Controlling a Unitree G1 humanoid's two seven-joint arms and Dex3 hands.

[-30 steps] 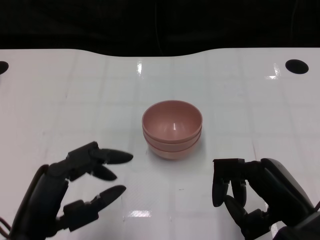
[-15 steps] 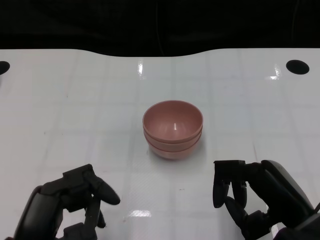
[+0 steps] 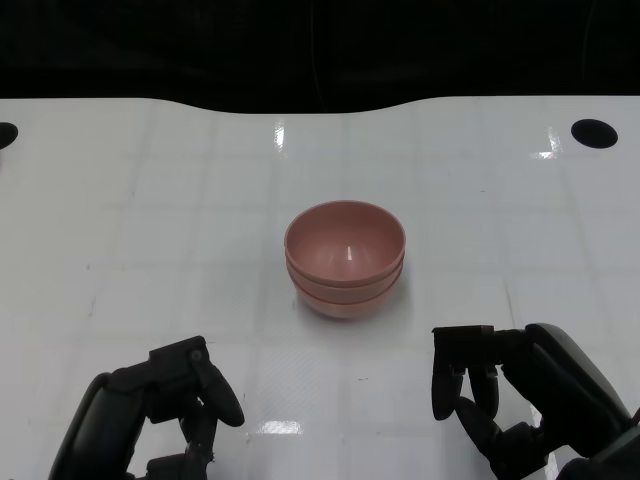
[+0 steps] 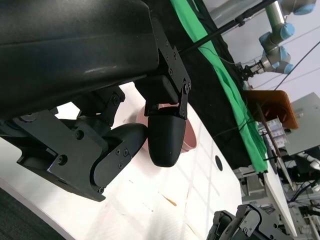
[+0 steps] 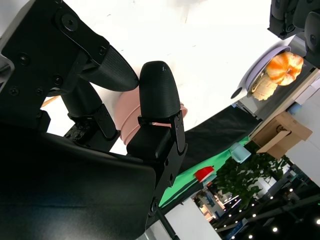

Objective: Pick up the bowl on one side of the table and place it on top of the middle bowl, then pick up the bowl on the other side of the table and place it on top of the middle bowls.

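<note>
Pink bowls point(image 3: 345, 258) sit nested in one stack at the middle of the white table point(image 3: 150, 200); the top bowl is empty. In the left wrist view the stack's pink rim point(image 4: 190, 141) shows behind the fingers, and in the right wrist view the pink stack point(image 5: 129, 119) shows likewise. My left hand point(image 3: 165, 412) lies at the near left edge, well short of the stack, its fingers curled in on nothing. My right hand point(image 3: 505, 398) hovers at the near right, fingers bent downward and closed together, holding nothing.
Black round holes mark the table's far right point(image 3: 594, 132) and far left point(image 3: 4, 134). The table's far edge curves against a dark background. Glossy white surface lies on both sides of the stack.
My left hand has drawn back toward the near edge and its spread fingers have curled in. My right hand has slipped slightly nearer. The bowl stack has not moved.
</note>
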